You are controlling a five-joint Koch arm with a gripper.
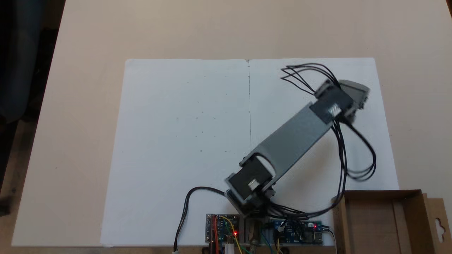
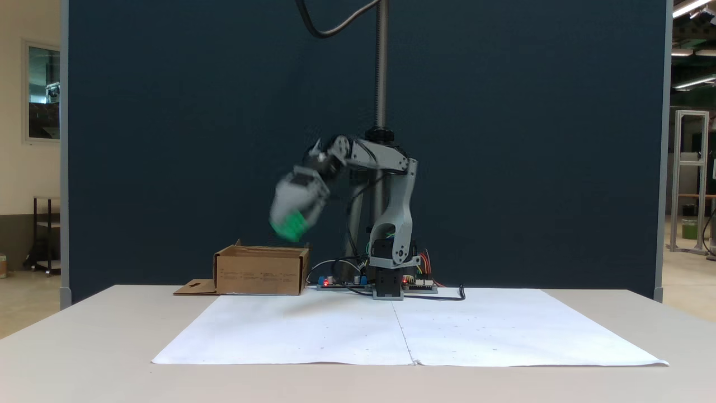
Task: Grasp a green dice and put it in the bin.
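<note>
Small bright-green plastic dice clamped in hand above table (blurred). Looks light, rigid, slick; flat-face grip suits.

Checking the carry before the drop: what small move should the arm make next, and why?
Probably keep swinging toward the bin before releasing: the green dice sits in the gripper raised above the table, apparently short of the bin's opening.

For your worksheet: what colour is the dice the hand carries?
Bright green; the dice shows best in the fixed view facing the arm.
</note>
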